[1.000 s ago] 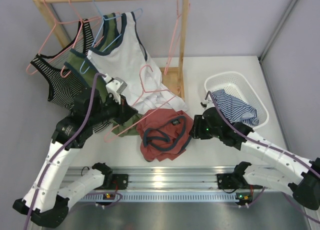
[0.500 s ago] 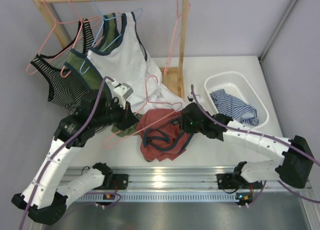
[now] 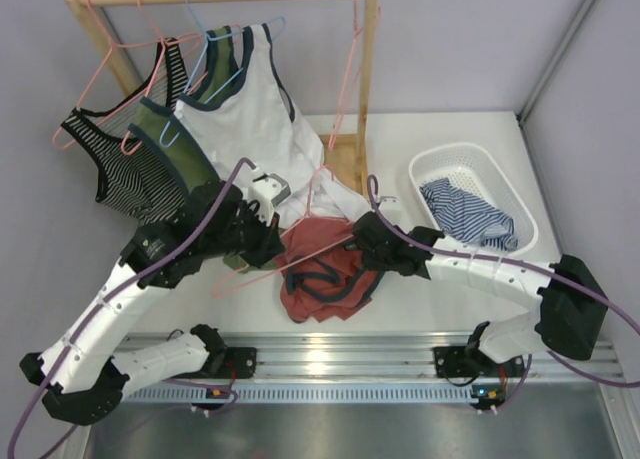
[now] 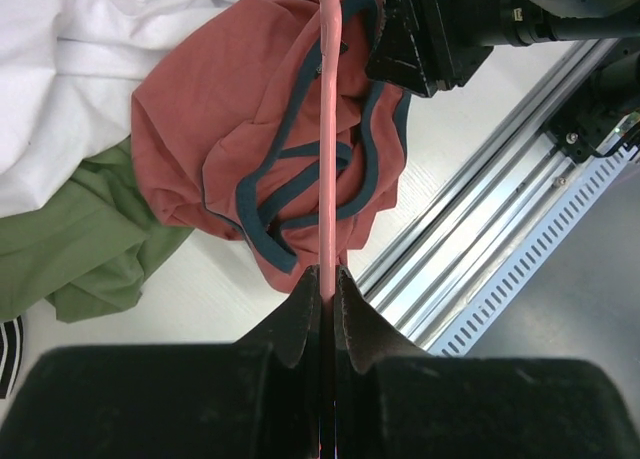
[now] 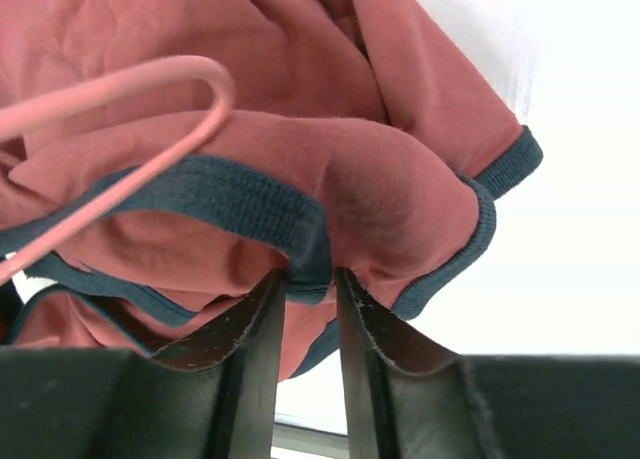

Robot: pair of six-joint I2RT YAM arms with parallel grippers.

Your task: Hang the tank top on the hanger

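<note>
The rust-red tank top lies crumpled on the table in front of the rack; it also shows in the left wrist view and the right wrist view. My left gripper is shut on the pink wire hanger, holding it high above the shirt. My right gripper is at the shirt's right edge. Its jaws are closing on a fold of the navy trim. The hanger's end loop hovers above the shirt just left of that fold.
A wooden rack stands behind, holding a white tank top, an olive-green one, a striped one and spare hangers. A white basket with striped cloth is at the right. A metal rail runs along the front.
My right arm swung left from the basket to the tank top and began closing on its trim. My left gripper carried the hanger a little toward the front over the shirt.
</note>
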